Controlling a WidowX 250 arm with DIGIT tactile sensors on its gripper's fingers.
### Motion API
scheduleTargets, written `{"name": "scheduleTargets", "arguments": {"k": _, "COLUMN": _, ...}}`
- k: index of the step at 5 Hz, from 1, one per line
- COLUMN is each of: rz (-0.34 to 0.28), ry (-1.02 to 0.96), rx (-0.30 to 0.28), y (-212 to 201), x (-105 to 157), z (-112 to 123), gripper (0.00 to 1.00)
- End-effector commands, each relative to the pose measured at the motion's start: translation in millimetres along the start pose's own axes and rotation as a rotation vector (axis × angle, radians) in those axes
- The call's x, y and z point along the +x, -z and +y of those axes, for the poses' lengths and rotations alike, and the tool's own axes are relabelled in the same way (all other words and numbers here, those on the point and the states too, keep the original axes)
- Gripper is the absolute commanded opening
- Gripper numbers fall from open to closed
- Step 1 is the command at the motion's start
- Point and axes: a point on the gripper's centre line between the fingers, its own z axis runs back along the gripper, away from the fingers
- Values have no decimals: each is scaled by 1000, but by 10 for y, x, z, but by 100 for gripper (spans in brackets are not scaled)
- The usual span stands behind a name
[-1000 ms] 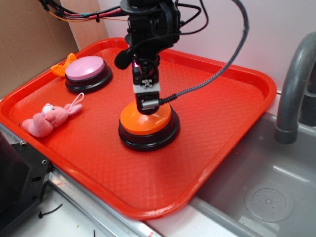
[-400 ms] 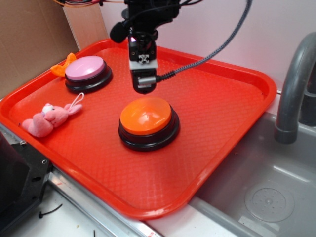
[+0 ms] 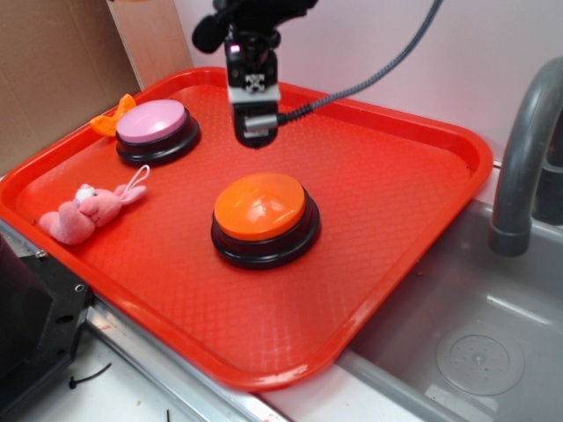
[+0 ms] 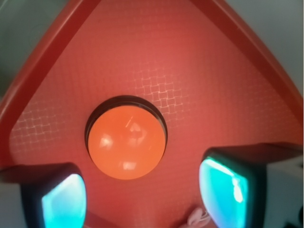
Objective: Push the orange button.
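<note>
The orange button (image 3: 259, 207), a glossy orange dome on a black round base, sits near the middle of the red tray (image 3: 387, 193). My gripper (image 3: 255, 132) hangs in the air above it, not touching it. In the wrist view the orange button (image 4: 126, 145) lies below my gripper (image 4: 142, 197). Its two cyan-lit fingers (image 4: 223, 190) stand apart, open, with the orange button showing between them, lower down on the tray.
A pink-topped button (image 3: 157, 125) stands at the tray's back left, with a small orange scrap (image 3: 113, 116) beside it. A pink plush toy (image 3: 86, 213) lies at the left. A grey sink (image 3: 475, 352) and faucet (image 3: 521, 158) are on the right; cardboard (image 3: 44, 70) stands at the left.
The gripper was resting on the orange button's top one second ago. It has since lifted off and risen straight up. The button has not moved.
</note>
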Motion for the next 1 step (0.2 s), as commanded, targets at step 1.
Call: {"name": "scheduleTargets", "arguments": {"k": 1, "rz": -55, "ry": -13, "rx": 36, "y": -359, "x": -42, "z": -101, "gripper": 100}}
